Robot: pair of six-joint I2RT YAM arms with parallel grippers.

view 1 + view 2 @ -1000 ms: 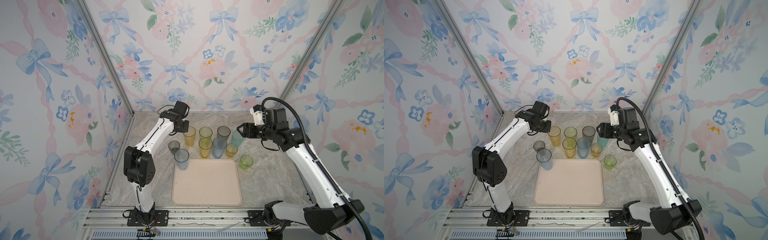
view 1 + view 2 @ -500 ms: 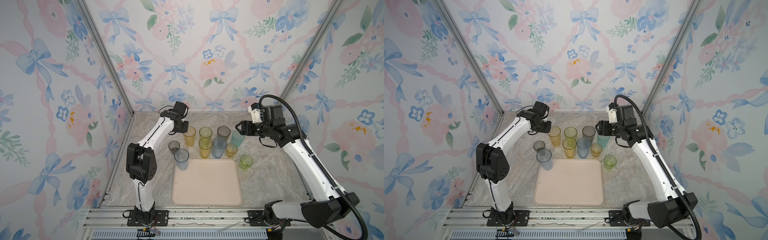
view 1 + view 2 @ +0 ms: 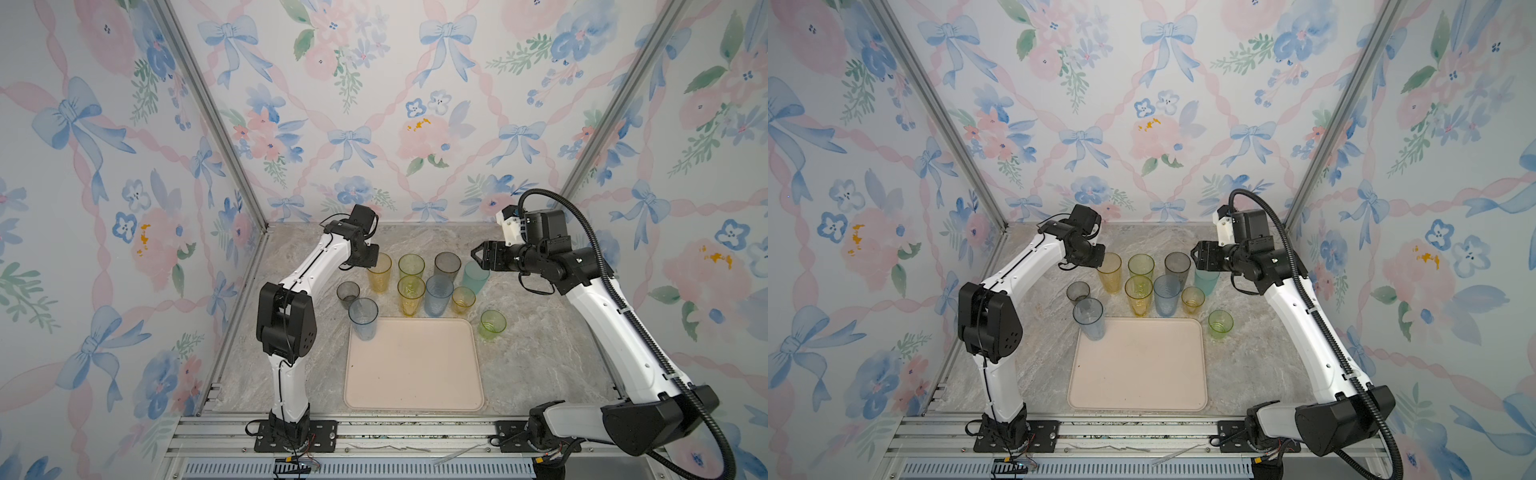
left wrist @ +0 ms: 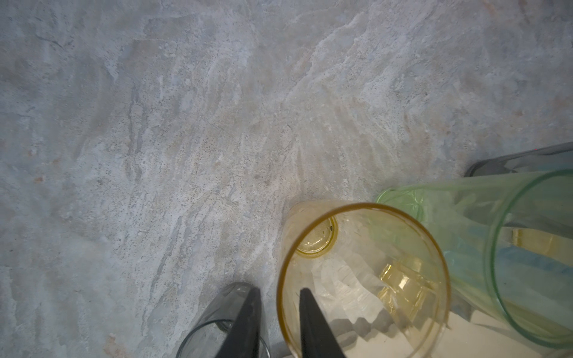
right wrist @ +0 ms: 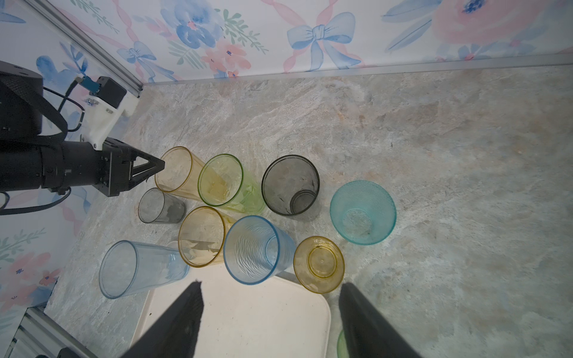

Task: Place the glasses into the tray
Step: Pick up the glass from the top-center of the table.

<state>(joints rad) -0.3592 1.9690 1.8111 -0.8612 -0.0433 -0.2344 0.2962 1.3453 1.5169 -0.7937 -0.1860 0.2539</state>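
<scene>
Your left gripper (image 4: 279, 291) straddles the far-left amber tumbler (image 3: 379, 272) rim, jaws narrowly parted. The right gripper (image 5: 270, 284) hangs wide open. The translucent tinted glasses (image 3: 438, 291) (ten, upright) cluster along the far edge of the cream tray (image 3: 415, 374).

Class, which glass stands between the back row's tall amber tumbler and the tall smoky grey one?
A tall green tumbler stands there, seen in both top views and the right wrist view.

The left arm (image 3: 316, 266) and right arm (image 3: 615, 328) pair glossy white link shells with bulky matte black joint housings. The left end effector (image 5: 161, 165) and right end effector (image 5: 269, 297) carry slim, tapering black fingers. A ribbed black conduit (image 3: 591, 237) runs along the right arm; black cables (image 5: 52, 111) trail the left.
</scene>
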